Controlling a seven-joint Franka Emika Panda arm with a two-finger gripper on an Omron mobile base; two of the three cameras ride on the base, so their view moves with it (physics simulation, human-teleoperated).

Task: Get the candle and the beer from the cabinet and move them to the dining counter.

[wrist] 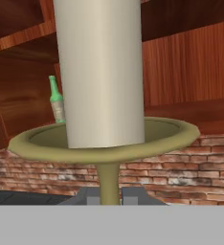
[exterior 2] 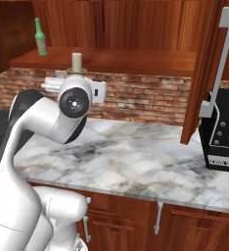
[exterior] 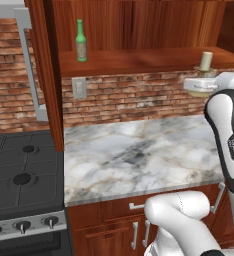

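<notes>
Holding: the jaws are clamped on the thin brass-yellow stem of the short cream-white candle (wrist: 99, 72), below its round saucer.
Cabinet: the dark reddish-brown wooden wall cabinet (exterior: 139, 25) stands open, with its shelf above the brick wall.
Desk: the white-grey marble desk (exterior: 139, 155) lies below the shelf.
Arm: the white gripper (exterior: 205, 85) is at the front edge of the shelf, in its middle part.
Candle axis: upright, directly above the jaws, so I judge the next move is to lower it toward the counter.
Beer: the slim green glass bottle (exterior: 81, 41) stands upright on the same shelf, well apart to the left.
</notes>
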